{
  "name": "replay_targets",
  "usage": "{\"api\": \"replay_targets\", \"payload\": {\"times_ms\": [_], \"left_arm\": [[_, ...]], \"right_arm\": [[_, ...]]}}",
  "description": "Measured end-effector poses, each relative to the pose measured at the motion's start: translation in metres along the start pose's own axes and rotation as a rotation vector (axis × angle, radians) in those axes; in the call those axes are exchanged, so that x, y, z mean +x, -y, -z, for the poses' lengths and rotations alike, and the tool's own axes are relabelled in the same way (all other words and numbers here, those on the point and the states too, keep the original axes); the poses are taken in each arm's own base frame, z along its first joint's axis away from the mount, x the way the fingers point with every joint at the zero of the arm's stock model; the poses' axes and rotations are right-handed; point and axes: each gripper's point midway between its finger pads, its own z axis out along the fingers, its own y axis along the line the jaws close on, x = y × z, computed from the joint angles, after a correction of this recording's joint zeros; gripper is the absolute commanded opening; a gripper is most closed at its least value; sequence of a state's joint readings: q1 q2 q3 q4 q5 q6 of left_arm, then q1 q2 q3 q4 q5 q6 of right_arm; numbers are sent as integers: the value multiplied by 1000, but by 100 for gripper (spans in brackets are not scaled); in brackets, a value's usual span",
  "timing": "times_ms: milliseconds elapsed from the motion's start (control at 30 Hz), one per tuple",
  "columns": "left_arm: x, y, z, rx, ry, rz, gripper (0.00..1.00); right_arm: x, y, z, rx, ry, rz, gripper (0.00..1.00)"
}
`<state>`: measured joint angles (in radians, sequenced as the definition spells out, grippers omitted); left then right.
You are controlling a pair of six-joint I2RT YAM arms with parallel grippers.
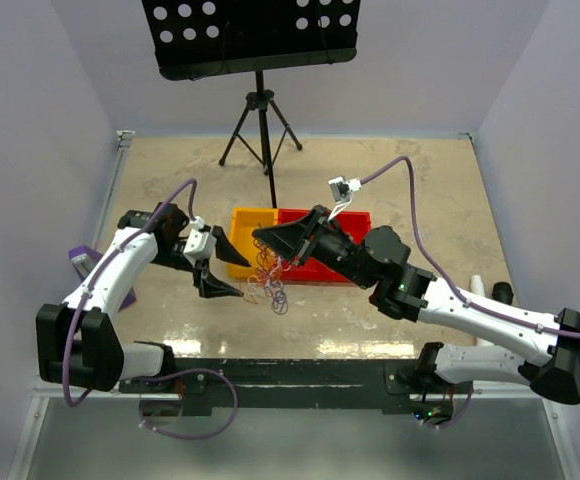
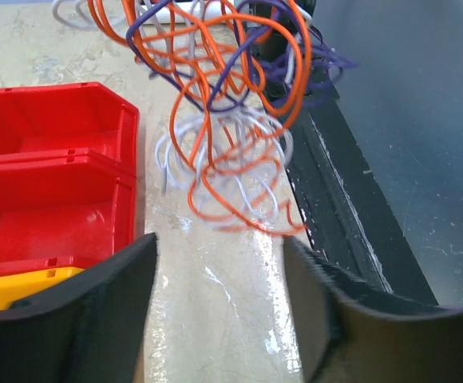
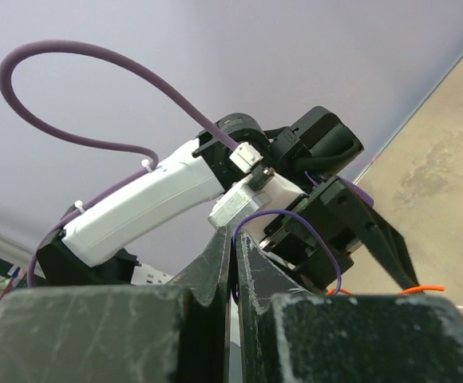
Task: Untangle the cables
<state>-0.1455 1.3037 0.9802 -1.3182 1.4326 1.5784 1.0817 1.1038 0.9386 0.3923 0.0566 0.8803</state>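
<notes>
The cables point(image 1: 270, 283) are a tangle of thin orange, purple and white wires, hanging in front of the bins. My right gripper point(image 1: 262, 236) is shut on a purple wire point(image 3: 295, 217) and holds the bundle up from above; its fingers point(image 3: 215, 259) are pressed together. My left gripper point(image 1: 226, 274) is open and empty, just left of the bundle. In the left wrist view the cables point(image 2: 231, 112) hang ahead of the open gripper point(image 2: 219, 271), not between its fingers.
A yellow bin point(image 1: 249, 228) and a red bin point(image 1: 348, 236) stand side by side behind the bundle. A music stand tripod point(image 1: 261, 115) is at the back. A purple object point(image 1: 80, 259) lies at the left wall, a white item point(image 1: 477, 285) at the right.
</notes>
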Motion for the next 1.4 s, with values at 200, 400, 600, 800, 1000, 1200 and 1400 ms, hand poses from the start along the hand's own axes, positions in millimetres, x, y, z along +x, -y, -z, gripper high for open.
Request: {"api": "replay_targets", "payload": {"times_ms": [200,400,600,800,1000,1200,1400], "left_arm": [[0,1,0,1,1,19,69],[-4,3,0,0,6,14,11],[-4,3,0,0,8,16,17],[-4,4,-1,4,8,29,48],[-4,6,-1,5,9,52,51],[-5,6,-2,7,9,61,40],[-6,11,-6,30,10,63,6]], "right_arm": [[-4,-5,-1,-17,14,-12,0],[-5,-7,-2,-30,22,-20,0],[1,-6,-5,-33,2,-26,0],[1,-7,-4,-38,1,-40,0],[1,-8,-6,-46,5,-45,0],[6,-3,-10,-36,-6,-45,0],[4,-6,-11,-49,4,-50,0]]}}
